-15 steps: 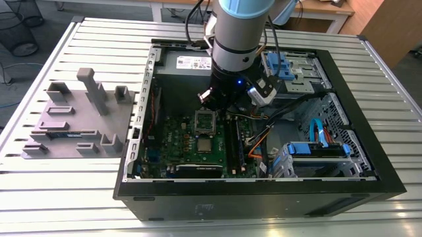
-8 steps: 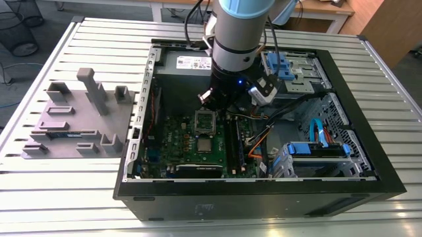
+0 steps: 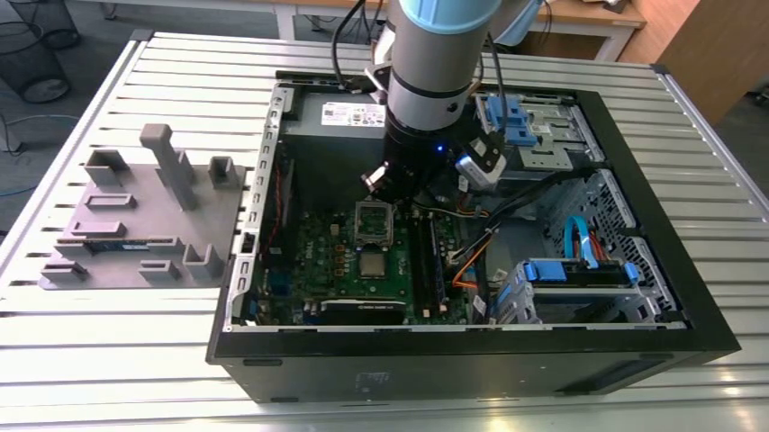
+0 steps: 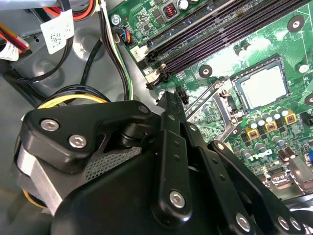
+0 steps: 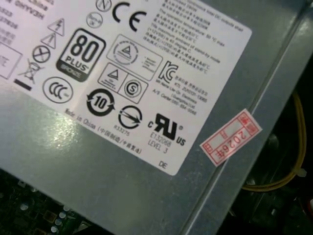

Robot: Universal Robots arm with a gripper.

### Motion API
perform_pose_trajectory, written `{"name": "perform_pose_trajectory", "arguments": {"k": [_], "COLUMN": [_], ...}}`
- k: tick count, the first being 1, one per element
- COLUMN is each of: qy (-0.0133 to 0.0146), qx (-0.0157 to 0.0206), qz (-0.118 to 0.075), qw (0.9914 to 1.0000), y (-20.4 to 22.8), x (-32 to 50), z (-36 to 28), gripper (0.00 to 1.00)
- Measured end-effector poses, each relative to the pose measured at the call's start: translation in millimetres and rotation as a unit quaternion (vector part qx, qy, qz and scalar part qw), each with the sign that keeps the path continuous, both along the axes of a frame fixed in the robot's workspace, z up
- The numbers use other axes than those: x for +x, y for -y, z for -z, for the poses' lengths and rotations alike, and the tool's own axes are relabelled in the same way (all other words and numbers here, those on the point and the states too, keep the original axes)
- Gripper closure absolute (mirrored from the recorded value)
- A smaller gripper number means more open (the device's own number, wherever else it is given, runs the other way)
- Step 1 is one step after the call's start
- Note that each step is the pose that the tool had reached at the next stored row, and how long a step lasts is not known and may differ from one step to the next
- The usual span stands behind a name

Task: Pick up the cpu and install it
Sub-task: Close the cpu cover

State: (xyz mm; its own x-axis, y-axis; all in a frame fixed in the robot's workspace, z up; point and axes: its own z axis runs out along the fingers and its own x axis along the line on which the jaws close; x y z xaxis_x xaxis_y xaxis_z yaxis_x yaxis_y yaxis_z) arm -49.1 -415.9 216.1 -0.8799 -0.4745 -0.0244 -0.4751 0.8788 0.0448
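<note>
Slatted metal table (image 3: 121,360), carrying an open black computer case (image 3: 481,364) and, at the exterior view's left, a grey fixture plate (image 3: 132,207) with raised blocks. Robot arm (image 3: 435,63), silver and blue, reaching down into the case; its lower end hides part of the interior behind it. Grey power supply (image 5: 98,161), bearing a large white label (image 5: 127,73) of certification marks and fine print, plus a small red-and-white sticker (image 5: 231,137) near its edge, set at a slant; a yellow cable (image 5: 288,181) runs beside the housing, partly cut off. Green motherboard (image 4: 230,54) with long dark memory slots (image 4: 220,29). Gripper (image 4: 168,100), black linkage, hanging above the board near the slots' end; it is closed, and nothing is seen held. Metal socket frame (image 4: 215,105), swung up, standing between the gripper and the cpu. The cpu (image 4: 261,85), silver-topped square, lies flat in its socket on the motherboard, apart from the gripper and untouched.
</note>
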Motion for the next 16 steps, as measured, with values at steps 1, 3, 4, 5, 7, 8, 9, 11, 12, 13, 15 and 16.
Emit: {"name": "perform_pose_trajectory", "arguments": {"k": [1, 3, 4, 5, 7, 8, 9, 11, 12, 13, 15, 16], "qy": [0.0, 0.0, 0.0, 0.0, 0.0001, 0.0, 0.0, 0.0001, 0.0002, 0.0002, 0.0004, 0.0005], "qx": [0.0, 0.0, 0.0, 0.0, 0.0001, 0.0001, 0.0001, 0.0, 0.0001, 0.0, -0.0001, -0.0001], "qz": [0.0, -0.002, -0.004, -0.007, -0.015, -0.019, -0.022, -0.03, -0.033, -0.036, -0.041, -0.043], "qw": [1.0, 1.0, 0.99999, 0.99997, 0.99989, 0.99983, 0.99975, 0.99954, 0.99945, 0.99935, 0.99916, 0.99907], "y": [0.0, 0.0, 0.0, 0.0, 0.0, 0.1, 0.2, 0.4, 0.4, 0.4, 0.5, 0.5], "x": [0.0, 0.0, 0.0, 0.0, 0.0, 0.0, -0.1, -0.2, -0.4, -0.6, -1.0, -1.1], "z": [0.0, 0.0, 0.0, 0.0, 0.0, 0.0, -0.1, -0.4, -0.5, -0.8, -1.5, -1.8], "gripper": [0.89, 0.89, 0.89, 0.89, 0.89, 0.89, 0.89, 0.89, 0.89, 0.89, 0.89, 0.89]}}
